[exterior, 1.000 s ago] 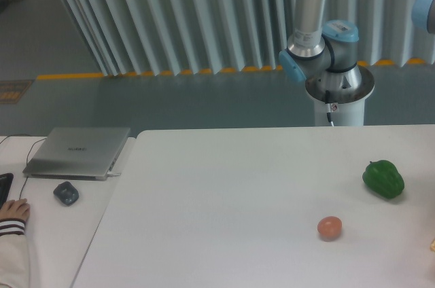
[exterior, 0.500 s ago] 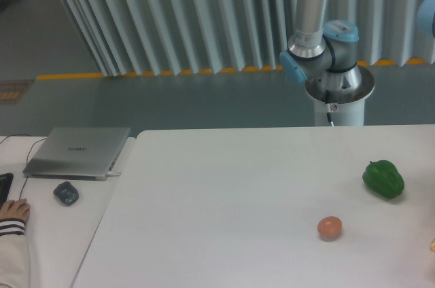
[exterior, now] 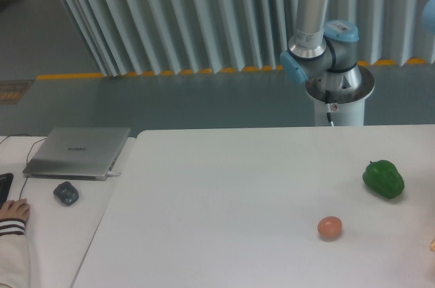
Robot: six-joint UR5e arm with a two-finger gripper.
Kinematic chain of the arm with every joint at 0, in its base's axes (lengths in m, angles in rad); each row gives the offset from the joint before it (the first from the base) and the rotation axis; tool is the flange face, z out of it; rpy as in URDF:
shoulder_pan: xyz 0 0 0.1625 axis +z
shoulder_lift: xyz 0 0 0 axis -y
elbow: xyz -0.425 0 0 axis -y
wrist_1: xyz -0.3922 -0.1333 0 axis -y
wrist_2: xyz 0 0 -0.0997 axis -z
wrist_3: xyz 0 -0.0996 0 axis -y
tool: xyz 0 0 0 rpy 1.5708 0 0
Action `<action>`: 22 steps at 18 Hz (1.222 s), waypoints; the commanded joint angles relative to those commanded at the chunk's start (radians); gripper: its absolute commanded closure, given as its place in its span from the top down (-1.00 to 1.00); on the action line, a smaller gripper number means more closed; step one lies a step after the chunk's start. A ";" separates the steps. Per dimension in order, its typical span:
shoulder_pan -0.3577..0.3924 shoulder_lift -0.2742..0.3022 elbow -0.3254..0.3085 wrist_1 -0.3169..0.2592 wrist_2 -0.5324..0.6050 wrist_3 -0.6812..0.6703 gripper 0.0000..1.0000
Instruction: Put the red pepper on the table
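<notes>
The table (exterior: 224,200) carries a green pepper (exterior: 383,179), an orange ball (exterior: 329,227) near it; fingers are out of view.

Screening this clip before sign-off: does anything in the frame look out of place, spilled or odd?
Nothing is spilled or damaged. The green bell pepper and the small orange-pink ball rest apart on the white table. One oddity: no red pepper shows anywhere, and the gripper is out of frame.
</notes>
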 joint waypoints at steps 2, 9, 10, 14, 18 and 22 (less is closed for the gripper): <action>0.009 -0.012 -0.003 -0.002 0.056 0.115 1.00; 0.008 -0.216 0.117 0.015 0.112 0.005 1.00; 0.009 -0.236 0.129 0.015 0.088 -0.003 1.00; 0.034 -0.281 0.163 0.015 0.006 -0.001 1.00; 0.083 -0.311 0.224 0.015 -0.041 0.014 1.00; 0.084 -0.331 0.239 0.018 -0.046 0.014 1.00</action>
